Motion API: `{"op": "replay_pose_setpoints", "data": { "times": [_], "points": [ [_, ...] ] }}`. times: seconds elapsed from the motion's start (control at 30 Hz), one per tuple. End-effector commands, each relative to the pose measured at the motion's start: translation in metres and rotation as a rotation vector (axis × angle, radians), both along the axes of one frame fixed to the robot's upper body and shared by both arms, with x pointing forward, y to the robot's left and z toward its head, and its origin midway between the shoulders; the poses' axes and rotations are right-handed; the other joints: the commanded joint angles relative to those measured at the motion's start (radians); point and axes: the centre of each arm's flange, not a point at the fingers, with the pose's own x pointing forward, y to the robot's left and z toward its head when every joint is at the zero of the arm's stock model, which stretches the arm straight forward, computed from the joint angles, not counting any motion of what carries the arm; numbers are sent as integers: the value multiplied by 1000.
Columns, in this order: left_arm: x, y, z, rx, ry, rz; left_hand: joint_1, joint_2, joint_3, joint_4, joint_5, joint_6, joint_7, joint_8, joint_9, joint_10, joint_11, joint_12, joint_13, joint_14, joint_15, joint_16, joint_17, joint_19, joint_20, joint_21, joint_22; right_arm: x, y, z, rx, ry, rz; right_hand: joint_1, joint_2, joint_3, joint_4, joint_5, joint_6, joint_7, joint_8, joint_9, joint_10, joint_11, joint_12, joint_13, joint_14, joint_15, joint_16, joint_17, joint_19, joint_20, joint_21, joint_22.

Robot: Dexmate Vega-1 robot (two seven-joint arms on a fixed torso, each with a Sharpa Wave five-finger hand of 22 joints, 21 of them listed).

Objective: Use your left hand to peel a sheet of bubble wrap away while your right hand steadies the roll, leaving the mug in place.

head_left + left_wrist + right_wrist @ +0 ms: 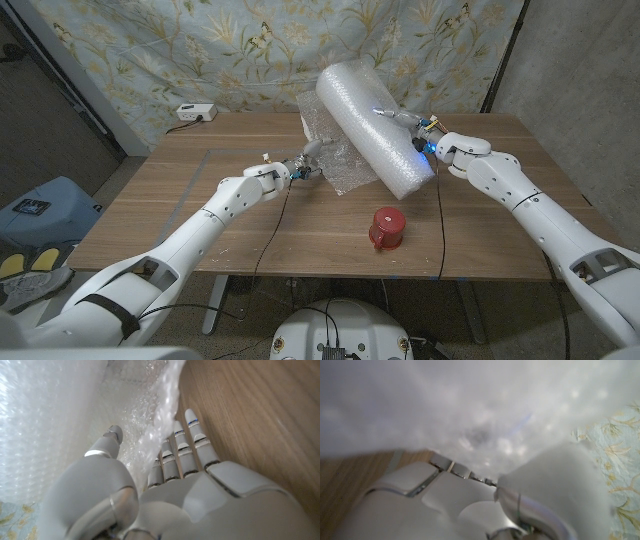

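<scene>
**Left hand open around the sheet, right hand on the roll**

I see my left hand point(305, 166) part open, with the loose bubble wrap sheet point(335, 165) between thumb and fingers. My right hand point(412, 128) presses on the tilted roll point(375, 115); its grip is blurry, so it may just be touching. The red mug point(386, 228) stands on the table point(200, 200), near the roll's low end.

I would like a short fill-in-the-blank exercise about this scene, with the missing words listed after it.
1. The left hand is part open, with the loose sheet of bubble wrap between its thumb and ____.
2. The right hand holds the big ____ of bubble wrap, which is tilted.
3. The mug standing apart from the roll on the wooden table is ____ in colour.

Missing words: fingers; roll; red
</scene>
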Motion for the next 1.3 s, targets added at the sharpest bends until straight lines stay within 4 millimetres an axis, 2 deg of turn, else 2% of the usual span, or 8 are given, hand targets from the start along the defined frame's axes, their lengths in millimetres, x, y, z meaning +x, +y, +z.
{"op": "replay_pose_setpoints", "data": {
  "times": [0.03,0.23,0.27,0.47,0.77,0.8,0.87,1.3],
  "points": [
    [-1,3,-1,15,13,12,24,4,-6,1,1,18,-2,5,2,22,-1,13,6,22,-1,13,4,13,-4,12,3,8,4,-15,114,85,63,69,72,-2,-2,7,11,1,-1,1,4,-2,-3,8,7,-34,-5,5,-5,-15,8,0],
    [-1,4,1,16,15,29,55,17,-17,1,1,56,-4,12,3,74,-24,31,16,54,-27,26,7,28,-14,23,4,10,2,-21,160,126,84,70,73,-5,-2,6,11,4,-3,2,4,-2,-4,9,7,-33,-6,8,-7,-16,11,0],
    [-1,4,1,13,15,35,64,23,-20,2,1,74,-6,17,3,93,-39,38,20,68,-33,32,8,29,-14,24,4,11,2,-22,173,132,90,69,75,-5,-1,6,11,4,-4,2,5,0,-4,9,6,-32,-7,8,-8,-16,11,-1],
    [-4,6,4,8,13,57,99,39,-36,3,-1,163,-8,40,5,176,-77,66,37,123,-62,52,8,55,-32,45,7,13,1,-26,221,161,110,70,76,-6,-2,6,8,3,-7,2,4,0,-7,9,6,-34,-9,10,-8,-16,14,-1],
    [-7,10,4,-2,21,83,119,60,-34,8,-1,262,-11,64,7,268,-115,96,58,203,-100,62,-1,86,-57,71,9,13,0,-35,287,202,141,70,79,-9,-1,6,7,3,-10,3,2,0,-11,9,5,-33,-13,11,-10,-15,18,-1],
    [-7,10,4,-1,22,84,122,60,-33,7,0,265,-13,64,8,273,-117,98,59,205,-101,61,-3,89,-60,73,9,13,0,-36,292,207,143,67,80,-10,1,5,7,4,-11,3,2,0,-11,10,7,-32,-12,11,-11,-15,18,-1],
    [-8,10,4,-2,25,85,128,65,-32,6,0,281,-15,68,8,284,-97,103,63,215,-106,62,-3,92,-61,76,9,13,-1,-38,305,217,147,67,80,-11,1,5,7,5,-11,3,4,0,-11,10,8,-33,-13,11,-11,-15,19,-1],
    [-8,6,5,-4,36,104,153,93,-20,6,-2,377,-25,94,13,374,-119,139,88,276,-138,63,-7,111,-82,99,10,15,-4,-49,380,267,183,62,87,-15,3,5,3,6,-17,4,-1,2,-14,16,6,-32,-18,14,-15,-14,25,-2]
  ]
}}
